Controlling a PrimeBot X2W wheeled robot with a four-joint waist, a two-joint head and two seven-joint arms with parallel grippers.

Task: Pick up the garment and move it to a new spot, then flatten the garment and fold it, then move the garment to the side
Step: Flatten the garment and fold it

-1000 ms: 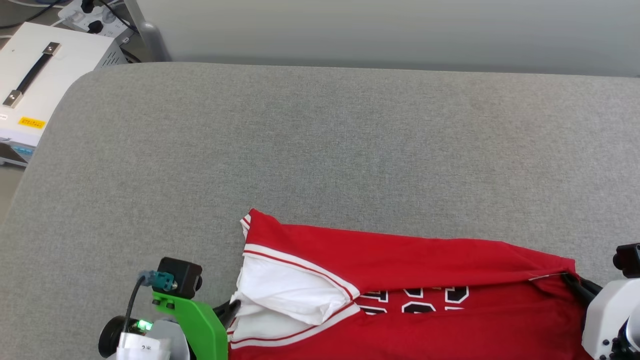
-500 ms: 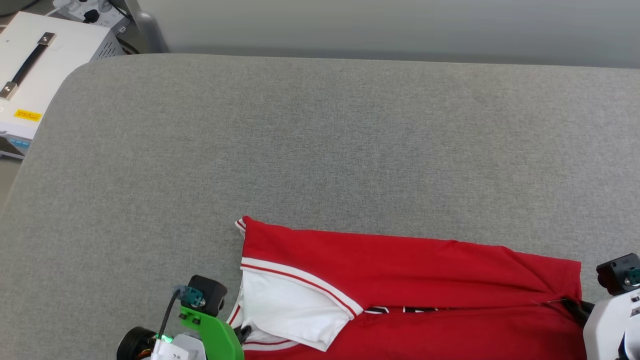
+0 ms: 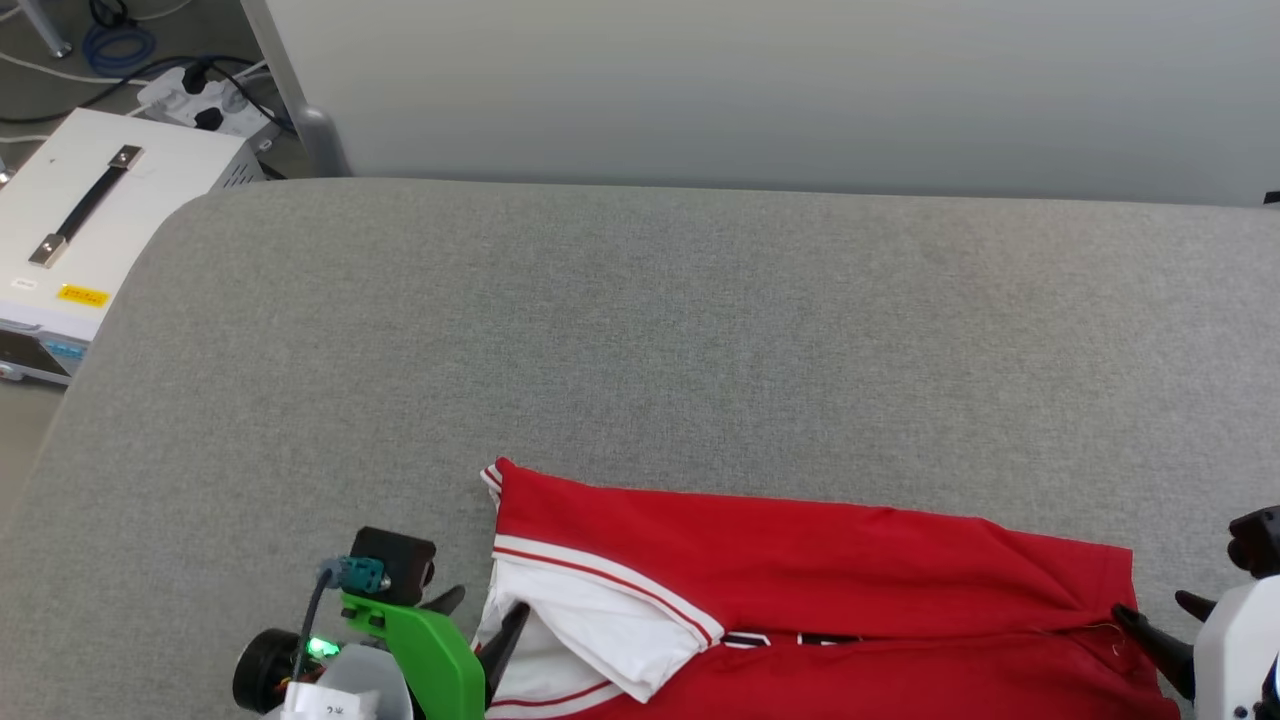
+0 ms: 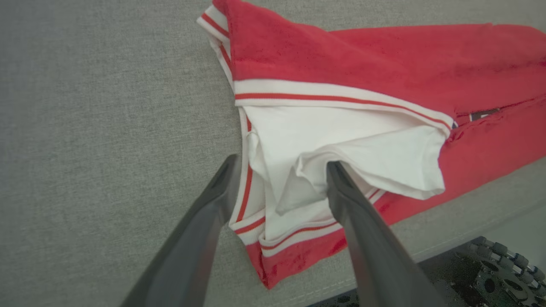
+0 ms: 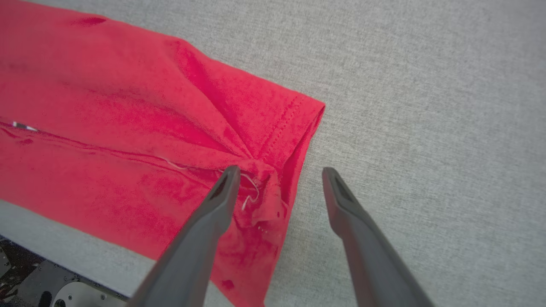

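Observation:
The garment (image 3: 800, 560), a red jersey with a white sleeve and striped trim, lies folded lengthwise along the near edge of the grey table (image 3: 640, 330). A sliver of black lettering peeks from under the fold. My left gripper (image 3: 480, 615) is open at the sleeve end; in the left wrist view its fingers straddle the white sleeve (image 4: 341, 140) of the garment (image 4: 362, 55), left gripper (image 4: 283, 164) holding nothing. My right gripper (image 3: 1155, 608) is open at the hem corner. In the right wrist view the right gripper (image 5: 280, 171) spans the bunched corner of the garment (image 5: 106, 106).
A white box with a black handle (image 3: 90, 210) stands off the table's left side, with a power strip (image 3: 200, 95) and cables behind it. A pale wall panel (image 3: 760, 90) runs along the far edge. The robot's base (image 4: 499, 273) shows below the near edge.
Both grippers have gone from shut on the garment's ends to open, letting it go. The folded layer now rests on the table. The head camera has shifted.

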